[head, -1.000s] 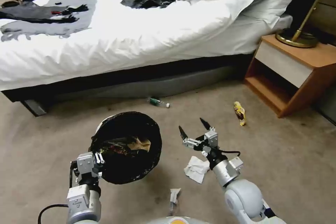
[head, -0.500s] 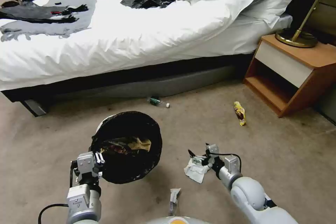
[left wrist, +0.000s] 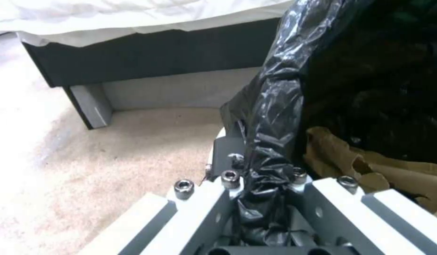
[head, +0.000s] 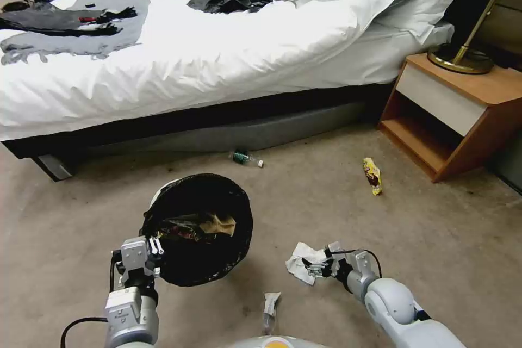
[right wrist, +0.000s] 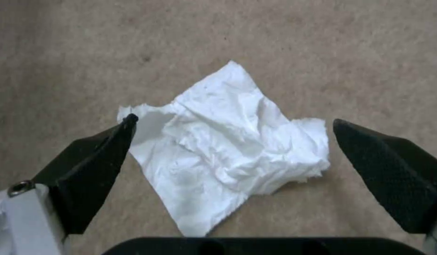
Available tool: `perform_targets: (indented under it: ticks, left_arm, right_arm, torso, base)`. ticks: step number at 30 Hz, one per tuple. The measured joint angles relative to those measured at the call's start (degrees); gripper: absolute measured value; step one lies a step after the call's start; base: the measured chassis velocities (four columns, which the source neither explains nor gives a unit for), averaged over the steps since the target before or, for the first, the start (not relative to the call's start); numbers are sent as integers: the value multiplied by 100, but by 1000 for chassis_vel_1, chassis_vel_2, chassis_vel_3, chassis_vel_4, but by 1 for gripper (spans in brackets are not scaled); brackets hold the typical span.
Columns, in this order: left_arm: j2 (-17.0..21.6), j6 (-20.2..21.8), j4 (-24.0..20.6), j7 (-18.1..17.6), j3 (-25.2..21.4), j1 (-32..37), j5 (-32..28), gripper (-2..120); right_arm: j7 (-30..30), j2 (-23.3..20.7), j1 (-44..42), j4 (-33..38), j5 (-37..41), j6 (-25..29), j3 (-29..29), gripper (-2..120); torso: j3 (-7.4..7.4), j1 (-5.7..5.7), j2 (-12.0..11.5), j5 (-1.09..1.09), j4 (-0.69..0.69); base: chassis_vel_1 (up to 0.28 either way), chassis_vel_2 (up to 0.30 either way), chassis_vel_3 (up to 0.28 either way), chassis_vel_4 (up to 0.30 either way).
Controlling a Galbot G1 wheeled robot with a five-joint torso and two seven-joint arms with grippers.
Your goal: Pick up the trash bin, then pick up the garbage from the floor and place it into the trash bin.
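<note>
- The trash bin hangs above the carpet on the near left, its mouth tipped toward the robot, with brown and dark litter already inside.
- The left gripper is clamped on the bin's near rim, its fingers pinching the black liner.
- The crumpled white paper lies flat on the carpet just right of the bin. The right gripper is low over it with its fingers spread wide on either side, holding nothing.
- Risk, as I judge it: the paper is thin and flat, so the tips may close above it or snag only a corner, which could tear or slip. The rim grip takes in loose liner, so the bin could sag.
- Count on the floor: one white paper, one smaller scrap at the near edge, one green-labelled bottle by the bed, and one yellow wrapper near the nightstand. That makes four pieces, with one bin.
</note>
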Motion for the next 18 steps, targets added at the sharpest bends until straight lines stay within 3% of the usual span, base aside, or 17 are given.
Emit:
perform_targets:
  ticks: [6,18]
  left_arm:
    - [-16,-59,-21,-5,2,59,16,0]
    - [-26,-99,-48,-15,-17,95,17,0]
  right_arm:
    - [-141,358,184,-409,-363,284,-41,100]
    - [-170,646,425,-1085,-746,584,-83,100]
  torso:
    - [0,0,0,0,0]
    - [0,0,0,0,0]
  base:
    - [0,0,0,0]
    - [0,0,0,0]
